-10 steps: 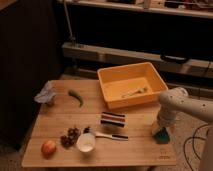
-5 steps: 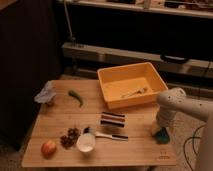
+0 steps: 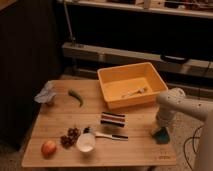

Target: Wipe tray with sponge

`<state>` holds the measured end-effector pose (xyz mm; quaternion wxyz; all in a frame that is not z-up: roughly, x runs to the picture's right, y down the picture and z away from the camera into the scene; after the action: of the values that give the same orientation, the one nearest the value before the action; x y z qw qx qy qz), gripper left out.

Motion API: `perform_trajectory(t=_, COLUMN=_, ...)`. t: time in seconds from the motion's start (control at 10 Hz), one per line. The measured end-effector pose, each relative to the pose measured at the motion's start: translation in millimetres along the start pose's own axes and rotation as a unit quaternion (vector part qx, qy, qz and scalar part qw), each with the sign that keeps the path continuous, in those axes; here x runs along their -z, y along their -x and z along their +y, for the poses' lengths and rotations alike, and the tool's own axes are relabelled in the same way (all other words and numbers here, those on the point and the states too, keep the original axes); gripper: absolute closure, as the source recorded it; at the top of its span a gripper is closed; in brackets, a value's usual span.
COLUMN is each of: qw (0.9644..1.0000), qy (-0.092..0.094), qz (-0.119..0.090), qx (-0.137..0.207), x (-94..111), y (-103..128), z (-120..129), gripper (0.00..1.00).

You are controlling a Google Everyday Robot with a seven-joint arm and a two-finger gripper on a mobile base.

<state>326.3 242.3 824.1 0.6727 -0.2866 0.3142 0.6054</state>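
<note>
White arm comes in from the R side and bends down, so the tool (image 3: 159, 129) sits low over the front-R part of the table (image 3: 60, 117), right on top of the sponge (image 3: 162, 136). Teal face w/ a bit of yellow shows just under and beside the tool. Can't tell whether the tool is clenched on the sponge or released; contact looks likely, but a grasp isn't confirmed. Prob. the pick-up step: the tool is held almost straight down because the sponge lies flat on the wood near the table edge, w/ free room around it.

Next out, the tray (image 3: 120, 80) stands behind and to the L of the sponge, apart from it, at the back-R of the table w/ its open top facing up. So wiping hasn't begun, and the sponge needs lifting over the near wall first. A small pale item (image 3: 135, 92) lies on the tray floor and could get pushed around by a wipe.

Further L, none of it in the path: dark-and-white striped block (image 3: 113, 120) just in front of the tray, a utensil (image 3: 109, 135) w/ dark handle, white cup (image 3: 86, 143), dark berry cluster (image 3: 70, 137), reddish fruit (image 3: 48, 147), green pepper (image 3: 76, 97), and a grey crumpled obj. (image 3: 46, 94) at the far L.
</note>
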Motion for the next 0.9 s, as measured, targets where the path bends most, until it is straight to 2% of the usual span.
perform_trajectory(t=0.5, qw=1.0000, qy=0.003, qz=0.000, qx=0.001, x=-1.7, y=1.7, z=1.2, gripper=0.34)
perform_trajectory(t=0.6, qw=1.0000, qy=0.003, qz=0.000, qx=0.000, x=-1.7, y=1.8, z=1.4, gripper=0.38)
perform_trajectory(t=0.9, qw=1.0000, qy=0.005, qz=0.000, qx=0.000, x=-1.5, y=1.9, z=2.6, gripper=0.66)
